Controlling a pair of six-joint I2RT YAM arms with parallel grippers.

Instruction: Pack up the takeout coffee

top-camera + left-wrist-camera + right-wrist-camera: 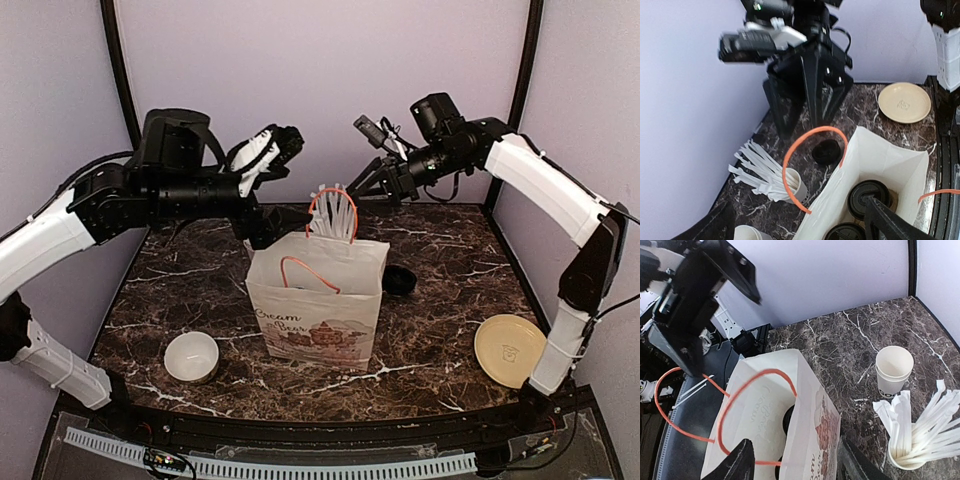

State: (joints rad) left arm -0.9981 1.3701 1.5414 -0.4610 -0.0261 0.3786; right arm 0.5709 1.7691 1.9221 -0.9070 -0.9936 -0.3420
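Note:
A white paper bag (pixel 315 300) with orange handles stands open mid-table. Two takeout coffees sit inside it; only their black lids (pixel 869 196) (pixel 845 232) show, and a dark edge of one shows in the right wrist view (pixel 788 420). My left gripper (pixel 262 228) hangs open and empty over the bag's far left corner; one finger (pixel 890 222) is above the lids. My right gripper (pixel 372 188) is open and empty, above and behind the bag; its fingers (pixel 740 462) straddle the bag's top in its own view.
A white cup of straws (pixel 335 212) stands behind the bag, an unlidded white cup (pixel 894 371) beside it. A loose black lid (pixel 399 280) lies right of the bag. A white bowl (pixel 191 356) is front left, a yellow plate (pixel 510 350) front right.

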